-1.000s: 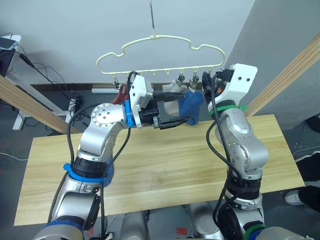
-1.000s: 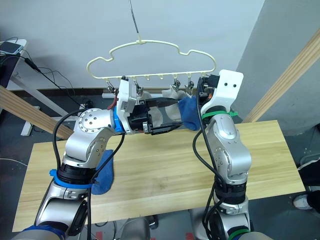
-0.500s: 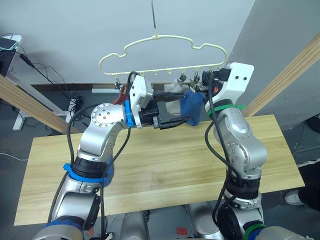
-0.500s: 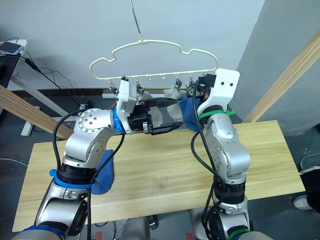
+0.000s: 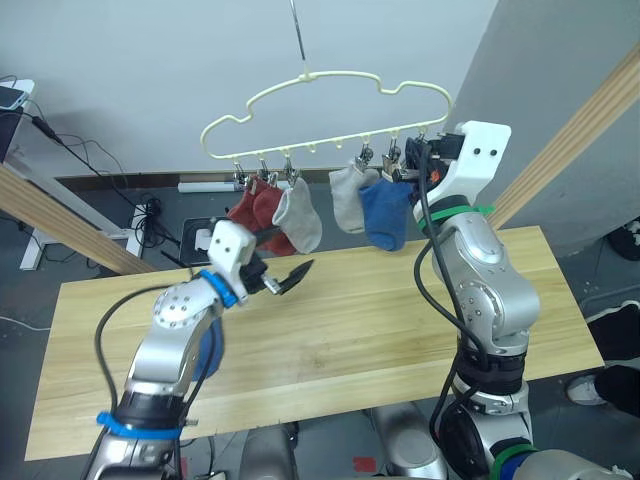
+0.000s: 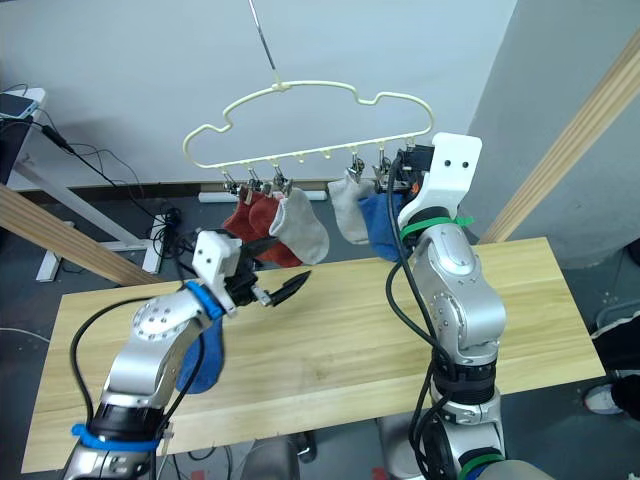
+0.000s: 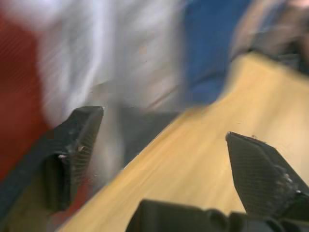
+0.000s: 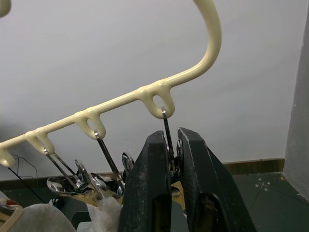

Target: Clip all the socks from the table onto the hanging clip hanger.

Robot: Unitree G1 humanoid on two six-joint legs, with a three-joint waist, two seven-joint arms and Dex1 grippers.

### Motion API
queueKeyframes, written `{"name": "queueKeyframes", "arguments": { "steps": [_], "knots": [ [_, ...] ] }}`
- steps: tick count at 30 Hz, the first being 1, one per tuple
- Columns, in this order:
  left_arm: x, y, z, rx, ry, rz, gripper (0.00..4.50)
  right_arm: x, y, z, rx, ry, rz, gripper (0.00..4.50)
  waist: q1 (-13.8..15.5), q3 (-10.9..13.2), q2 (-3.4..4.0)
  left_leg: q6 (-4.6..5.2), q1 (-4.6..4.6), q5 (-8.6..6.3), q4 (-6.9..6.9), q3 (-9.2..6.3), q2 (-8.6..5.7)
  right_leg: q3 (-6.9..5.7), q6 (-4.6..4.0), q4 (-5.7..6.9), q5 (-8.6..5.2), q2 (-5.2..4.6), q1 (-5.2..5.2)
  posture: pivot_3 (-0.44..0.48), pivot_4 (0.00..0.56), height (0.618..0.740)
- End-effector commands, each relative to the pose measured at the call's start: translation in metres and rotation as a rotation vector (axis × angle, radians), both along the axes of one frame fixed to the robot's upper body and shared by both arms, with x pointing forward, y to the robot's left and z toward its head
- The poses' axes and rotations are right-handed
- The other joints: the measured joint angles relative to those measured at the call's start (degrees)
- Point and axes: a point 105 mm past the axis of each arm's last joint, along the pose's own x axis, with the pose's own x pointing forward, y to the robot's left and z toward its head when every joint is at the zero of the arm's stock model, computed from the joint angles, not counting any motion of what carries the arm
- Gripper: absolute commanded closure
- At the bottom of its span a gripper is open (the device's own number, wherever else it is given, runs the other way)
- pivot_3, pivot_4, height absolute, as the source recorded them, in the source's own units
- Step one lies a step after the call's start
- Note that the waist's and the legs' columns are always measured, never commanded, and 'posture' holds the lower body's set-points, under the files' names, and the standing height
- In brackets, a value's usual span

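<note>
The pale-yellow clip hanger (image 5: 330,85) hangs above the far edge of the table (image 5: 400,330). Five socks hang from its clips: two rust-red socks (image 5: 250,205), a grey sock (image 5: 298,215), a second grey sock (image 5: 345,195) and a blue sock (image 5: 385,212). Another blue sock (image 6: 203,360) lies on the table, partly behind my left arm. My left gripper (image 5: 288,258) is open and empty, low over the table in front of the hanging socks. My right gripper (image 8: 169,137) is shut on the metal clip (image 8: 166,123) at the hanger's right end.
Slanted wooden beams stand at the right (image 5: 570,140) and the left (image 5: 60,210) of the table. A desk with cables (image 5: 20,100) is at the back left. The hanger's thin metal hook (image 5: 297,35) runs up out of view.
My left gripper has drawn back and down from the hanging socks to a spot over the table, leaving them on the clips. The right gripper stays at the end clip.
</note>
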Motion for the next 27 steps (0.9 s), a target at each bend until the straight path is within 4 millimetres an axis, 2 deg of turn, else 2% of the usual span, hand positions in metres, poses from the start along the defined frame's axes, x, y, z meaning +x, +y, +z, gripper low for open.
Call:
{"name": "queueKeyframes", "arguments": {
  "steps": [1, 2, 4, 11, 18, 22, 27],
  "knots": [
    [-0.009, 0.046, 0.005, -0.052, -0.045, 0.302, 0.03, -0.004, -0.001, 0.011, 0.009, -0.045, 0.011, 4.5, 0.1, 0.0, -0.04, 0.02, 0.0, 0.01, 0.01, -0.02, -0.02, -0.01, 0.0, 0.0, 0.0, -0.01, 0.0, -0.32, 0.31, 0.732],
    [-0.014, 0.065, -0.005, -0.073, -0.001, 0.408, 0.03, -0.003, -0.001, 0.01, 0.007, -0.044, 0.016, 4.5, 0.1, 0.0, -0.05, 0.02, 0.0, 0.02, 0.02, -0.01, -0.03, -0.01, 0.01, 0.02, 0.0, -0.01, 0.01, -0.315, 0.311, 0.732],
    [-0.024, 0.086, -0.021, -0.106, 0.066, 0.532, 0.03, -0.003, 0.0, 0.01, 0.004, -0.042, 0.023, 4.5, 0.0, 0.0, -0.06, 0.03, 0.02, 0.02, 0.02, 0.0, -0.04, 0.02, 0.02, 0.03, 0.01, 0.0, 0.01, -0.309, 0.312, 0.732],
    [-0.045, 0.122, -0.061, -0.15, 0.263, 0.734, 0.03, 0.0, 0.005, 0.01, -0.013, -0.036, 0.055, 4.5, 0.4, 0.0, -0.07, 0.05, 0.03, 0.04, 0.02, -0.05, -0.09, -0.06, 0.02, 0.11, 0.01, 0.03, 0.0, -0.288, 0.318, 0.732],
    [-0.046, 0.129, -0.094, -0.175, 0.442, 0.817, 0.03, 0.002, 0.007, 0.011, -0.02, -0.037, 0.07, 4.5, 1.1, 0.0, -0.07, 0.04, 0.05, 0.04, -0.01, -0.04, -0.11, -0.06, 0.02, 0.11, 0.01, 0.04, 0.0, -0.284, 0.319, 0.732],
    [-0.043, 0.125, -0.11, -0.137, 0.528, 0.804, 0.03, 0.002, 0.008, 0.011, -0.023, -0.036, 0.074, 4.5, 1.4, -0.1, -0.07, 0.04, 0.1, 0.05, 0.01, -0.02, -0.13, -0.05, 0.02, 0.19, 0.01, 0.06, 0.0, -0.284, 0.319, 0.732],
    [-0.038, 0.116, -0.111, -0.139, 0.532, 0.742, 0.03, 0.001, 0.009, 0.011, -0.023, -0.037, 0.076, 4.5, 1.4, -0.3, 0.01, 0.02, 0.15, 0.06, 0.0, 0.0, -0.12, 0.01, 0.02, 0.24, 0.01, 0.05, 0.01, -0.294, 0.312, 0.732]
  ]
}}
